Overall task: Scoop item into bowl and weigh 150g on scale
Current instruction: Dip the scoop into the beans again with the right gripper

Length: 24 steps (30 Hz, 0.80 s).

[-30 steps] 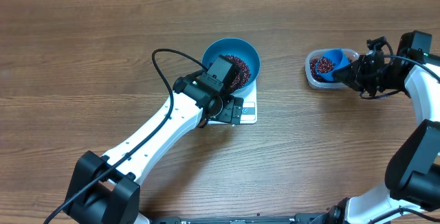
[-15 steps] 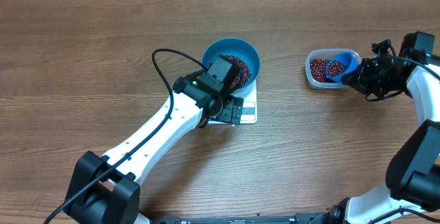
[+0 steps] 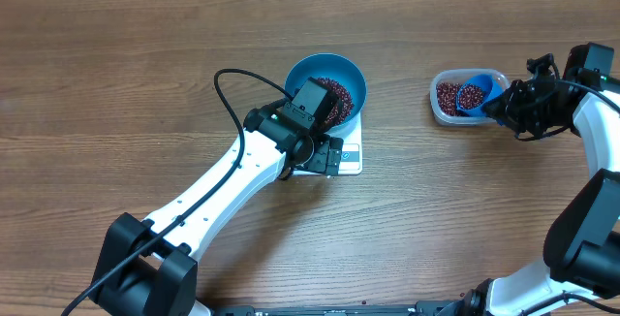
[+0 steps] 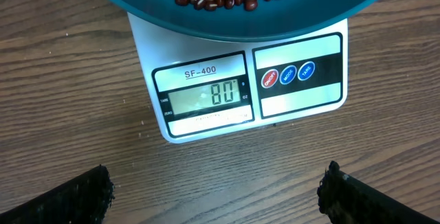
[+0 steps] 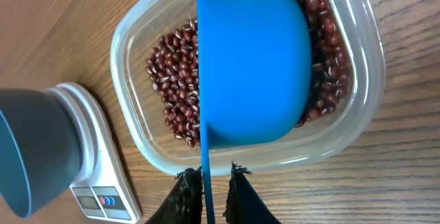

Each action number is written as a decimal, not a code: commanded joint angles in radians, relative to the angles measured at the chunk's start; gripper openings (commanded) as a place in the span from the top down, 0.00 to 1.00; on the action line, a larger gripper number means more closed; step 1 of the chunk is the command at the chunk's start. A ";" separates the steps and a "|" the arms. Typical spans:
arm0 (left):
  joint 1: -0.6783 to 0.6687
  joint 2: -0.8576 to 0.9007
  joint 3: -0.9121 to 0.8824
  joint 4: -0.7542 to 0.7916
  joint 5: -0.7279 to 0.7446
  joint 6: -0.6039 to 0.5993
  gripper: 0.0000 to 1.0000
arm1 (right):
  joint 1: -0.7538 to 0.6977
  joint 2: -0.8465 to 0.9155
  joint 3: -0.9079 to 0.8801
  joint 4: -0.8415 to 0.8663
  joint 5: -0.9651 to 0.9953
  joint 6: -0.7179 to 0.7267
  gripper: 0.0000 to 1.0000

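Your left end effector [image 4: 218, 189] hangs released near the scale [image 4: 299, 104] and bowl [image 4: 240, 21]. Your right end effector [image 5: 210, 189] straddles the scoop [image 5: 251, 66]'s handle; I cannot tell if it grips.

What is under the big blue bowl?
The white scale sits under the blue bowl, on the wooden table. Its screen end sticks out and shows 80. The bowl covers the rest of the scale's top, so that part cannot be seen.
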 commanded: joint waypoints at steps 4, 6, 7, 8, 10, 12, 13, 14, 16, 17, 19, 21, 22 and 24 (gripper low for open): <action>-0.007 0.006 0.010 0.002 0.008 -0.014 0.00 | -0.002 -0.003 0.002 0.011 0.010 0.067 0.73; -0.006 0.006 0.010 0.002 0.008 -0.014 0.01 | -0.015 -0.016 0.003 0.005 0.009 0.098 0.60; -0.006 0.006 0.010 0.002 0.008 -0.014 0.01 | -0.017 -0.024 0.003 0.006 0.008 0.102 0.57; -0.007 0.006 0.010 0.002 0.008 -0.014 0.00 | -0.021 -0.039 0.003 0.007 0.008 0.105 0.53; -0.007 0.006 0.010 0.002 0.008 -0.014 0.00 | -0.025 -0.076 0.003 -0.001 0.009 0.105 0.48; -0.007 0.006 0.010 0.002 0.008 -0.014 0.00 | -0.025 -0.104 0.003 -0.013 0.020 0.107 0.45; -0.007 0.006 0.010 0.002 0.008 -0.014 0.00 | -0.025 -0.120 0.002 -0.024 0.043 0.122 0.44; -0.007 0.006 0.010 0.002 0.008 -0.014 0.00 | -0.024 -0.134 0.002 -0.031 0.080 0.159 0.45; -0.006 0.006 0.010 0.002 0.008 -0.014 0.00 | -0.018 -0.145 0.002 -0.037 0.106 0.188 0.45; -0.006 0.006 0.010 0.002 0.008 -0.014 0.01 | -0.011 -0.148 0.000 -0.034 0.105 0.191 0.45; -0.007 0.006 0.010 0.002 0.008 -0.014 0.00 | 0.007 -0.154 0.000 -0.034 0.117 0.195 0.45; -0.007 0.006 0.010 0.002 0.008 -0.014 0.00 | 0.016 -0.160 0.000 -0.045 0.169 0.216 0.45; -0.006 0.006 0.010 0.002 0.008 -0.014 0.01 | 0.020 -0.177 -0.002 -0.058 0.238 0.246 0.45; -0.007 0.006 0.010 0.002 0.008 -0.014 0.00 | 0.020 -0.213 -0.028 -0.043 0.238 0.250 0.45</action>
